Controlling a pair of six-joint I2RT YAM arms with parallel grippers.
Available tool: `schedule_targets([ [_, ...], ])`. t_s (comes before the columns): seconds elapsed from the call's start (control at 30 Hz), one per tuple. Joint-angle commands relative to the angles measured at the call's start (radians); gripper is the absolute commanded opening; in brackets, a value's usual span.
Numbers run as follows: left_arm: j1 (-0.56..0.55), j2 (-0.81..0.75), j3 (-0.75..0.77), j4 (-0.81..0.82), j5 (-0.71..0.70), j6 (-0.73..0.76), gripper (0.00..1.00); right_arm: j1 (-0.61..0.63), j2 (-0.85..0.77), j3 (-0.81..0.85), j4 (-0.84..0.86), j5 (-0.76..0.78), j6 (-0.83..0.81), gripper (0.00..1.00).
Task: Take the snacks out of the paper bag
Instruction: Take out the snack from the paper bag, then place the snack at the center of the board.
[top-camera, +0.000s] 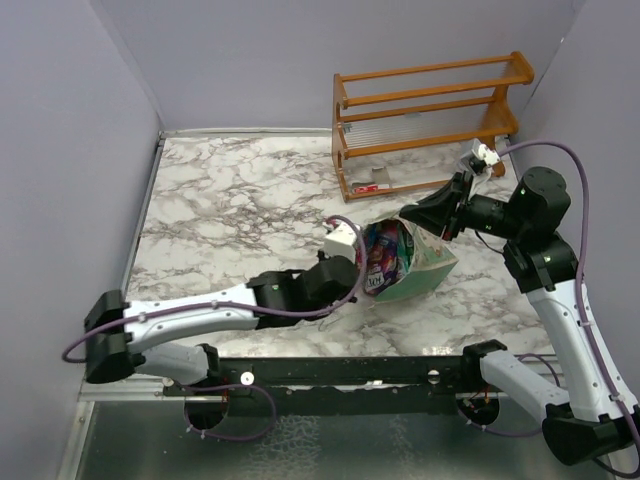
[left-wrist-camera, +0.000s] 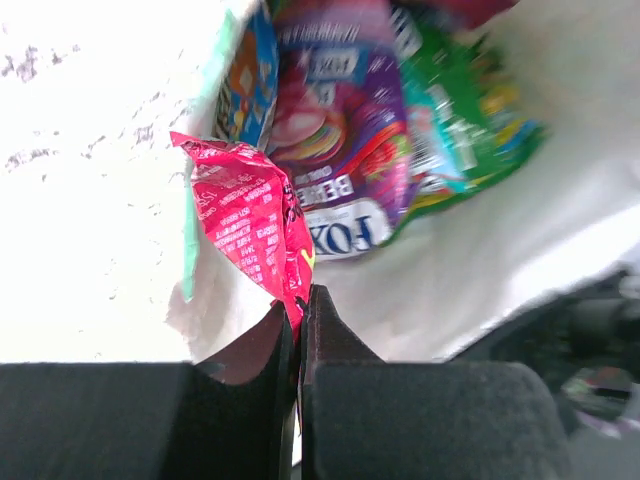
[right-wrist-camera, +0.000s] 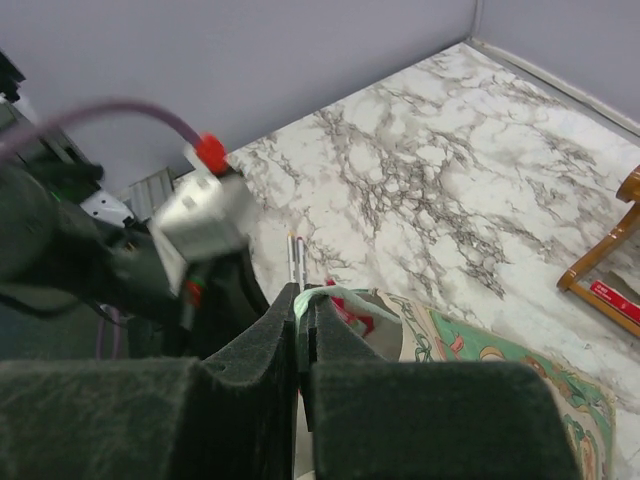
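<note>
The pale green paper bag (top-camera: 425, 272) lies tilted on the marble table, its mouth facing left. Several glossy snack packets fill the mouth (top-camera: 385, 255). In the left wrist view my left gripper (left-wrist-camera: 298, 300) is shut on the lower corner of a pink-red packet (left-wrist-camera: 245, 215) at the bag's opening. Behind it are a purple packet (left-wrist-camera: 340, 130), a green one (left-wrist-camera: 470, 120) and a blue-orange one (left-wrist-camera: 255, 75) against the cream interior (left-wrist-camera: 480, 260). My right gripper (right-wrist-camera: 305, 298) is shut on the bag's pale green rim (right-wrist-camera: 340, 296). It holds the bag's upper edge in the top view (top-camera: 438, 228).
An orange wooden rack (top-camera: 430, 120) stands at the back right, with a small red-and-white item (top-camera: 368, 186) on its bottom shelf. Two thin marker pens (right-wrist-camera: 293, 250) lie on the table by the bag's mouth. Grey walls close the left, back and right sides.
</note>
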Motion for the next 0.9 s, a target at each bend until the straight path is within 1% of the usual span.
schedule_targets([
  [0.0, 0.000, -0.230, -0.003, -0.017, 0.037, 0.052, 0.00, 0.005, -0.028, 0.024, 0.045, 0.030, -0.014, 0.01],
  [0.1, 0.000, -0.357, 0.013, -0.043, 0.061, 0.116, 0.00, 0.005, -0.025, 0.020, 0.051, 0.034, -0.013, 0.01],
  [0.2, -0.001, -0.457, 0.061, -0.105, 0.065, 0.190, 0.00, 0.005, -0.024, 0.010, 0.061, 0.040, -0.009, 0.01],
  [0.3, 0.000, -0.522, 0.112, -0.176, 0.043, 0.233, 0.00, 0.005, -0.024, 0.003, 0.071, 0.042, -0.004, 0.01],
  [0.4, 0.000, -0.554, 0.140, -0.229, 0.006, 0.256, 0.00, 0.005, -0.022, -0.001, 0.076, 0.043, -0.004, 0.01],
  [0.5, 0.000, -0.554, 0.152, -0.279, -0.087, 0.245, 0.00, 0.005, -0.020, -0.003, 0.077, 0.044, -0.003, 0.01],
  [0.57, 0.000, -0.532, 0.155, -0.336, -0.212, 0.196, 0.00, 0.005, -0.018, -0.004, 0.077, 0.045, -0.006, 0.01],
  [0.63, 0.000, -0.490, 0.161, -0.419, -0.322, 0.139, 0.00, 0.005, -0.018, -0.003, 0.073, 0.049, -0.009, 0.01],
  [0.7, 0.003, -0.433, 0.165, -0.507, -0.387, 0.098, 0.00, 0.005, -0.019, 0.000, 0.064, 0.054, -0.015, 0.01],
  [0.77, 0.024, -0.387, 0.156, -0.552, -0.401, 0.074, 0.00, 0.005, -0.021, 0.000, 0.058, 0.060, -0.021, 0.01],
  [0.8, 0.047, -0.375, 0.145, -0.551, -0.382, 0.074, 0.00, 0.005, -0.022, 0.000, 0.056, 0.060, -0.024, 0.01],
  [0.87, 0.128, -0.366, 0.099, -0.508, -0.308, 0.102, 0.00, 0.005, -0.023, -0.005, 0.060, 0.062, -0.021, 0.01],
])
